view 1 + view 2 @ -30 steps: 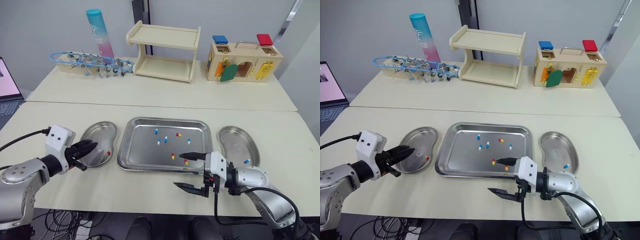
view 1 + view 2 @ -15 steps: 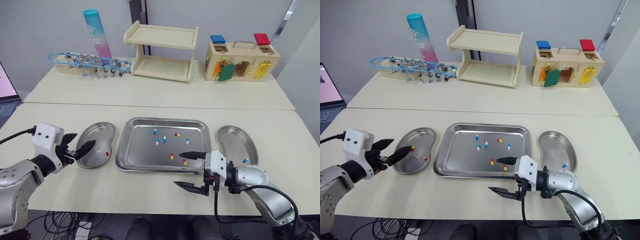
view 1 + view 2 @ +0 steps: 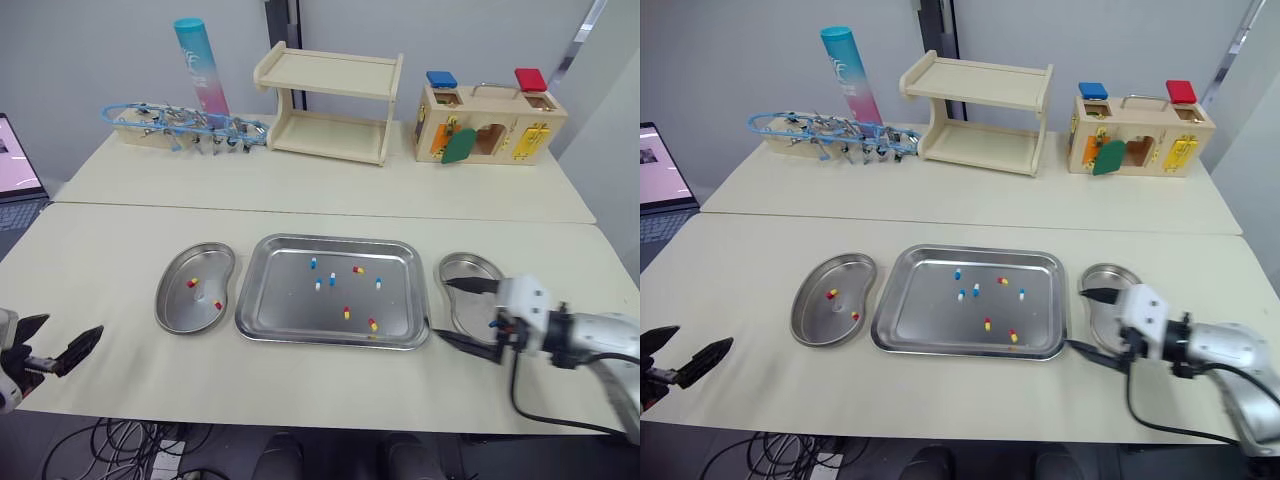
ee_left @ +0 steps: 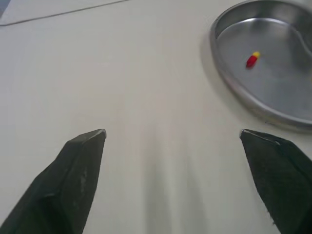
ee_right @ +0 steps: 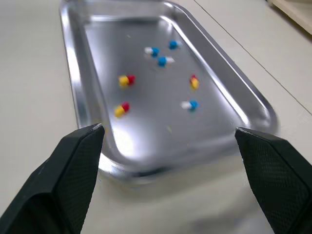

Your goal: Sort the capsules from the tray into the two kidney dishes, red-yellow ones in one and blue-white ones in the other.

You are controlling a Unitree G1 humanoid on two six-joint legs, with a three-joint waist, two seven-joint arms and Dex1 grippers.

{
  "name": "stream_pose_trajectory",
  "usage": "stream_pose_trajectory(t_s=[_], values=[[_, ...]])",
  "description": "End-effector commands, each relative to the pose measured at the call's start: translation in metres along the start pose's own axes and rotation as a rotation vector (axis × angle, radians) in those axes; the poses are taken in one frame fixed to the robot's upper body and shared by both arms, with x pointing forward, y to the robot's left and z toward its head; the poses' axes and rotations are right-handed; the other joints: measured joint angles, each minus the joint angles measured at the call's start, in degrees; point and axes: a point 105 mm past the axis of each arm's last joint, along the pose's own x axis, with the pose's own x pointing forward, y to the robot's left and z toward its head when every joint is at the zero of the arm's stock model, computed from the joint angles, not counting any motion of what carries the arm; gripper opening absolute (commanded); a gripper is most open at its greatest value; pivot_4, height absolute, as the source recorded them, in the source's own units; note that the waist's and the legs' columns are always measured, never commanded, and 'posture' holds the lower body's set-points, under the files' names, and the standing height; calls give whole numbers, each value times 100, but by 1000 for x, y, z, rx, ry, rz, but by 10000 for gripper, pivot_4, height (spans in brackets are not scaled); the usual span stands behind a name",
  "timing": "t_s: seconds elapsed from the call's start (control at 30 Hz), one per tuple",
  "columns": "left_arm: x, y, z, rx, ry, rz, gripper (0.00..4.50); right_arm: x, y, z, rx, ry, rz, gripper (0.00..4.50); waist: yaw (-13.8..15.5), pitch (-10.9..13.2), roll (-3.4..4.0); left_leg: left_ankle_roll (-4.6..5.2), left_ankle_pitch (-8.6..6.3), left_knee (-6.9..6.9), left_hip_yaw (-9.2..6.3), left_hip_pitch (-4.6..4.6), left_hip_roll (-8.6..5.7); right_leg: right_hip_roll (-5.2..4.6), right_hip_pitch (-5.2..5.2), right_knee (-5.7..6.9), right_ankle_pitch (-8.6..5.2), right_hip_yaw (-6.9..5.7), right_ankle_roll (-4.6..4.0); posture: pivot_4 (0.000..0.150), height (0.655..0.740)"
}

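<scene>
A steel tray (image 3: 330,240) in the table's middle holds several capsules, blue-white ones such as (image 3: 313,263) and red-yellow ones such as (image 3: 346,313). The left kidney dish (image 3: 170,315) holds two red-yellow capsules (image 3: 192,283) (image 3: 217,305). My left gripper (image 3: 73,325) is open and empty near the front left edge, well short of that dish (image 4: 273,114). The right kidney dish (image 3: 470,265) is partly hidden behind my open right gripper (image 3: 440,308), which points at the tray's right end (image 5: 73,73). A blue-white capsule (image 3: 492,322) shows in that dish.
Along the back stand a blue wire rack (image 3: 180,125), a teal-pink tube (image 3: 198,65), a wooden shelf (image 3: 325,105) and a wooden lock box (image 3: 485,125). A laptop (image 3: 15,165) sits at the far left. A black cable (image 3: 560,420) trails from the right arm.
My left gripper opened and drew back from the left dish to the front left; a second red-yellow capsule now lies there. The right gripper moved right, from the tray's front to the right dish.
</scene>
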Motion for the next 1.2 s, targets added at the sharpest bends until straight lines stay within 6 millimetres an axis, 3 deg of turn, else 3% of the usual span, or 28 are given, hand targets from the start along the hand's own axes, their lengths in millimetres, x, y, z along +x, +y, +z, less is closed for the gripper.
stream_pose_trajectory(t_s=[0.03,0.17,0.27,0.5,0.77,1.03,1.2], values=[[-9,11,-1,36,0,4,44861,-39,-14,-14,-42,94,-22,45000,-11,0,0,0,0,0,1,1,0,0,1,0,0,0,0,1500,7400],[-16,14,-22,20,58,4,44861,-88,-30,-50,-14,270,-59,45000,-36,0,1,1,-1,-1,6,6,2,1,1,1,0,4,-1,1500,7400],[-22,14,-34,20,84,6,44861,-113,-38,-71,31,360,-89,45000,-65,2,4,1,-1,-2,14,9,4,2,1,1,0,10,-1,1500,7400],[-26,0,-33,36,73,-47,44861,-117,-47,-83,54,381,-103,45000,-115,4,9,1,-1,-6,19,12,10,6,1,1,0,14,-2,1500,7400],[-28,-66,-24,44,42,-311,44861,-110,-52,-85,54,384,-97,45000,-135,6,12,0,-1,-4,21,11,10,6,3,0,1,16,-2,1500,7400],[-18,-156,7,38,-190,-622,44861,-111,-47,-86,51,388,-94,45000,-116,7,20,-1,-2,1,26,11,9,5,7,-3,1,21,-1,1500,7400],[-10,-181,18,10,-293,-699,44861,-111,-39,-83,77,376,-75,45000,-104,5,26,-1,-2,3,26,12,8,6,8,-2,2,22,-1,1500,7400]])
